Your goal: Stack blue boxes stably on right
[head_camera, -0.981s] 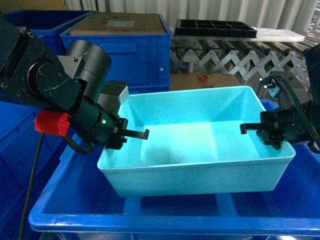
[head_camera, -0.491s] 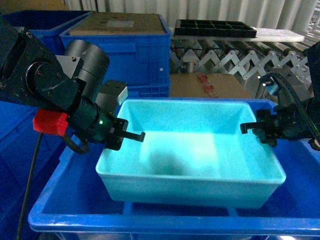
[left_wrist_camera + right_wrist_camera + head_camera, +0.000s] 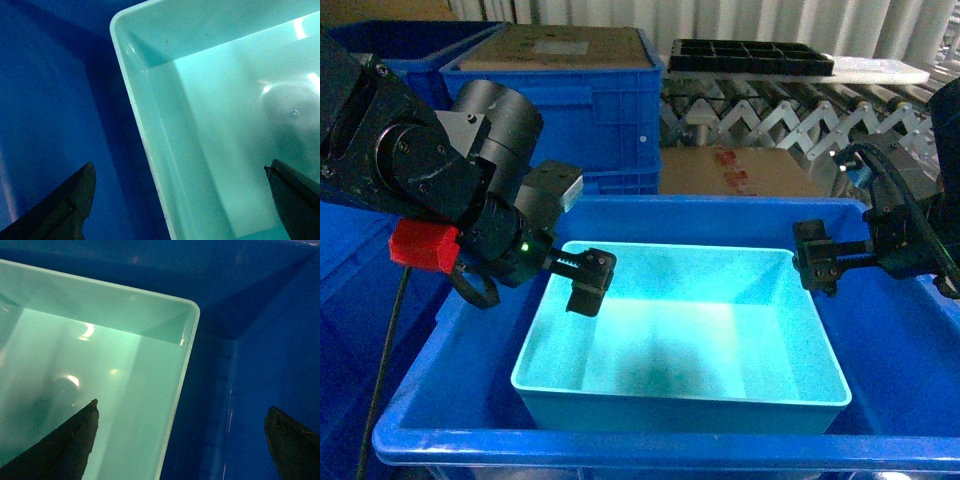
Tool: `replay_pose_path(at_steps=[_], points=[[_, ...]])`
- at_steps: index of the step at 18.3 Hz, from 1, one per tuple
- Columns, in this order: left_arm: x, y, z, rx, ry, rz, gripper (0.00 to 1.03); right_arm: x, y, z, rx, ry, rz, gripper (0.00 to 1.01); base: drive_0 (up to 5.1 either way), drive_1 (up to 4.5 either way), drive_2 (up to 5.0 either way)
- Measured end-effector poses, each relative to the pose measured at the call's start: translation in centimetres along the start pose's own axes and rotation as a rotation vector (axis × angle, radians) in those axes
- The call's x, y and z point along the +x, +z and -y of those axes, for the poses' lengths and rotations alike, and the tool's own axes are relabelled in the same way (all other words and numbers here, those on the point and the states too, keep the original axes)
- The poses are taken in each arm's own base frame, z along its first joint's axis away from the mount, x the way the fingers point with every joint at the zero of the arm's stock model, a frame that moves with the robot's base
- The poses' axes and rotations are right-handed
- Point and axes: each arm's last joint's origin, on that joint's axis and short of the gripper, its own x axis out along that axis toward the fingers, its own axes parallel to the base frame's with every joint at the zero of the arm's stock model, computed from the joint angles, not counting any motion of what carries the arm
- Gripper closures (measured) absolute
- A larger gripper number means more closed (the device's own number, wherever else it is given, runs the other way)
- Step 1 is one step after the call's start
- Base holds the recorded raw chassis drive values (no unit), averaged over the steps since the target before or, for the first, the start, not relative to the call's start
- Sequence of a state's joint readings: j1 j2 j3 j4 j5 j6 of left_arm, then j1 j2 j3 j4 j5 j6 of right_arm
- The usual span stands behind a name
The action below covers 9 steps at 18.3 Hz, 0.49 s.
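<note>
Now turquoise tub inside royal-blue tub — long axis left-right; both tools apart.

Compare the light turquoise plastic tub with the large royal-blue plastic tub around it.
The light turquoise plastic tub is pale and smaller; the large royal-blue plastic tub is dark and bigger. The turquoise one sits inside the royal-blue one, which surrounds it with a gap on the sides. Both are smooth-walled, rectangular, open-topped and hold no loose items.

Warehouse, roller conveyor, ribbed crates
</note>
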<state>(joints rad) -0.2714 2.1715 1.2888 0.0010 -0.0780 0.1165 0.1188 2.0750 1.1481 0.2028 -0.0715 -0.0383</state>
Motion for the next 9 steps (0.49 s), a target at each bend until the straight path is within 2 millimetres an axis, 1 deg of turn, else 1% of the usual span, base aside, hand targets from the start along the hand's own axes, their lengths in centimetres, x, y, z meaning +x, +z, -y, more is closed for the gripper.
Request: replay_pose_path(at_steps=[2, 9], points=[[0.0, 0.0, 0.03, 0.001, 0.0, -0.001, 0.06, 0.0, 0.0, -0.02, 0.0, 0.001, 0.0, 0.03, 0.0, 0.0, 0.0], [-0.01, 0.17, -0.1, -0.005, 0.006, 0.014, 0.05, -0.02, 0.5, 0.02, -0.01, -0.003, 0.035, 0.03, 0.0, 0.0, 0.0]])
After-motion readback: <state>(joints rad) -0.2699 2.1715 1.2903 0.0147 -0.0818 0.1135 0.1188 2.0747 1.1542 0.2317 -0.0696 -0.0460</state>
